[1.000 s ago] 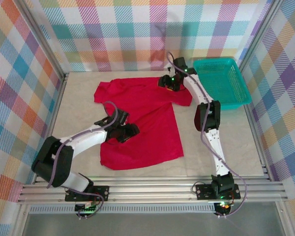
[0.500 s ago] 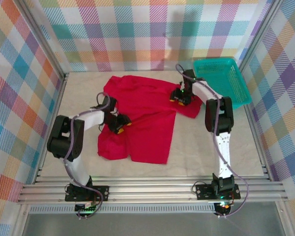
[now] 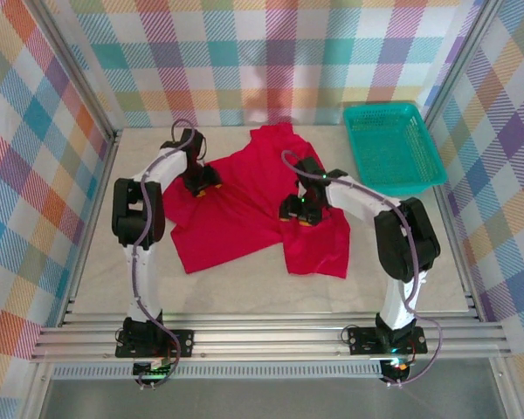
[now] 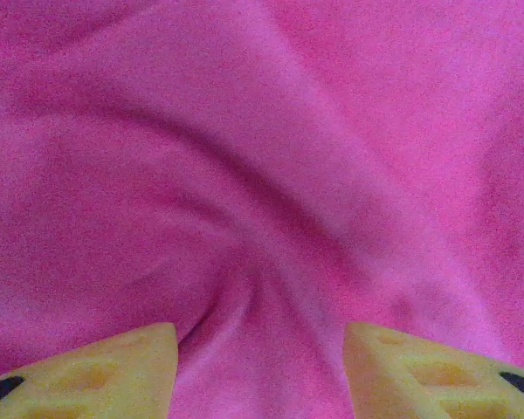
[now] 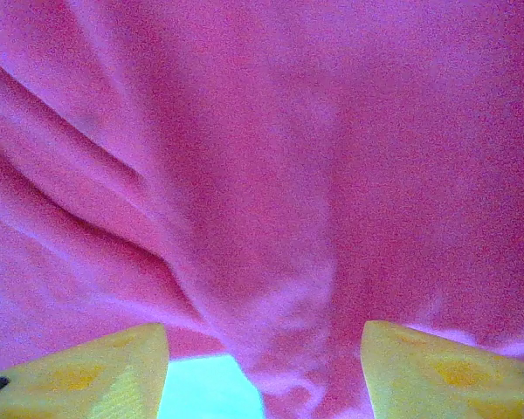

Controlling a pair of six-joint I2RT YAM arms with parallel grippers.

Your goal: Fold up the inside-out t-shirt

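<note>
The bright red t-shirt (image 3: 240,196) lies crumpled across the middle of the table, one flap reaching the back wall and another toward the front right. My left gripper (image 3: 201,184) sits on its upper left part. In the left wrist view, red cloth (image 4: 262,157) creases down into the gap of the gripper (image 4: 260,371), which is part open. My right gripper (image 3: 297,213) is open over the shirt near its middle. In the right wrist view, cloth (image 5: 288,131) lies creased beneath the gripper (image 5: 264,371), with pale table below. The neck tag is hidden.
A teal plastic basket (image 3: 391,144) stands at the back right, close to the right arm. Checked walls close in the back and both sides. Bare beige table (image 3: 244,284) runs along the front between the shirt and the metal rail.
Both grippers have swung with the shirt: the left from mid-table to the back left, the right from the back right toward the centre. The flat shirt is now turned and bunched.
</note>
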